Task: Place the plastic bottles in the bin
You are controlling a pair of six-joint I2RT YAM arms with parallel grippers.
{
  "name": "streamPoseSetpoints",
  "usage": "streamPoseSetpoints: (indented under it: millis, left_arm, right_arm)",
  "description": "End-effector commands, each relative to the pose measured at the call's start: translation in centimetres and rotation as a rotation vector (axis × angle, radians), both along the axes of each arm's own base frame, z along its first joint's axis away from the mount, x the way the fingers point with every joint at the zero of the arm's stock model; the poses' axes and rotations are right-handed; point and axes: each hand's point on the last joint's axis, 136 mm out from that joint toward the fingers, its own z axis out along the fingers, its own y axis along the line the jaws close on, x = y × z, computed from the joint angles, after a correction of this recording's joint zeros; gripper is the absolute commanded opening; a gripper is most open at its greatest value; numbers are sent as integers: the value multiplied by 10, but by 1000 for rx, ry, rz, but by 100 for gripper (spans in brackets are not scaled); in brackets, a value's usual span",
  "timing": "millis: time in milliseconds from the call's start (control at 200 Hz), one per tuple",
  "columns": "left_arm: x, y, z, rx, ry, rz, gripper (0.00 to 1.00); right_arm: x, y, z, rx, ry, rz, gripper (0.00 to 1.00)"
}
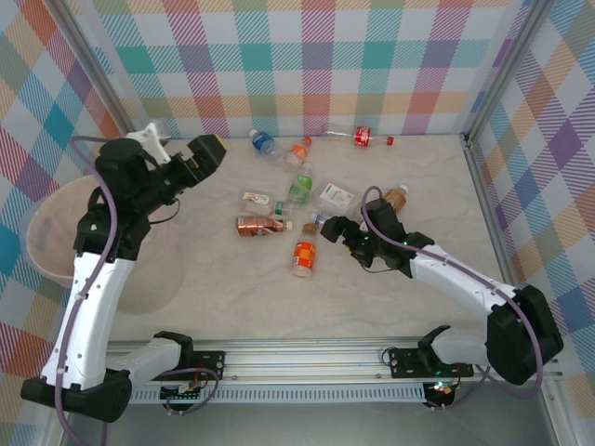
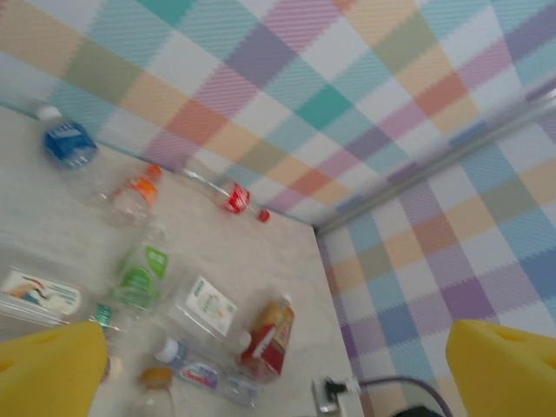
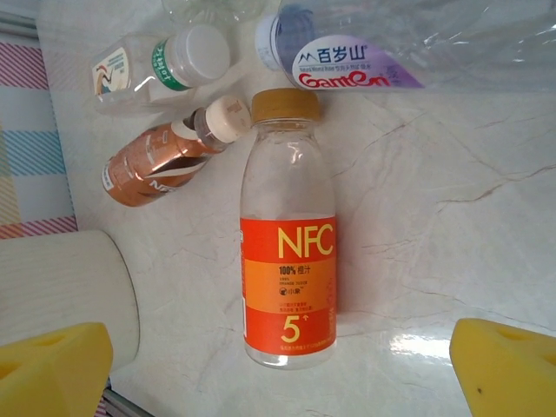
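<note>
Fingers spread wide and holding nothing: the left fingers (image 2: 48, 369) hang high above the counter (image 1: 232, 297), their yellow pads framing the checked back wall (image 2: 287, 78) and the scatter below. The right fingers (image 3: 508, 369) hover low astride an orange-labelled NFC bottle (image 3: 288, 261) that lies flat, cap towards twelve o'clock in the right wrist view, with neither pad touching it.

By the look of it, most of the job is left — ten or so plastic bottles (image 1: 299, 189) lie loose from the middle of the counter out to twelve o'clock. Among them are a copper bottle (image 1: 260, 226) at ten o'clock from the NFC bottle, and a red-labelled bottle (image 1: 364, 138) and a blue-labelled bottle (image 1: 263, 142) near the back wall. The bin (image 1: 37, 251) stands at nine o'clock in the overhead view, well apart from the bottles. The left arm (image 1: 88, 288) crosses over it, and whether anything lies inside cannot be told.

That left arm rises steeply from its base at seven o'clock, wrist turned towards two o'clock. The right arm (image 1: 456, 279) reaches low from five o'clock towards ten o'clock, its wrist camera looking down at a slant — a pose that reads as lining up on the NFC bottle for the next pickup
</note>
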Motion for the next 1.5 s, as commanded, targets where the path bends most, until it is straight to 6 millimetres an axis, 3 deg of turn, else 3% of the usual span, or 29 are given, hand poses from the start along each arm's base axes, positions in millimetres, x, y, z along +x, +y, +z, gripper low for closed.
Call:
streamPoseSetpoints:
  millis: [0,330,480,730,995,1245,1495]
  left_arm:
    - [6,-26,-28,30,71,-43,100]
    - [13,-97,-144,354,299,-89,100]
    - [19,-122,-192,473,392,-124,100]
    - [18,-133,-261,695,536,-110,100]
    - [10,-152,-312,779,612,-163,99]
    - [5,-185,-350,860,617,-249,95]
    - [7,-176,-378,920,667,-190,90]
  right_arm:
    - [7,1,1,-16,27,-65,100]
    - [9,-31,-13,-105,55,-244,100]
    - [8,-43,-4,-147,7,-243,100]
    - [4,-72,2,-183,-23,-293,100]
    - [-3,-90,5,-190,-58,-336,100]
    - [-4,-93,9,-186,-73,-336,100]
    - [-6,-94,14,-191,-93,-321,100]
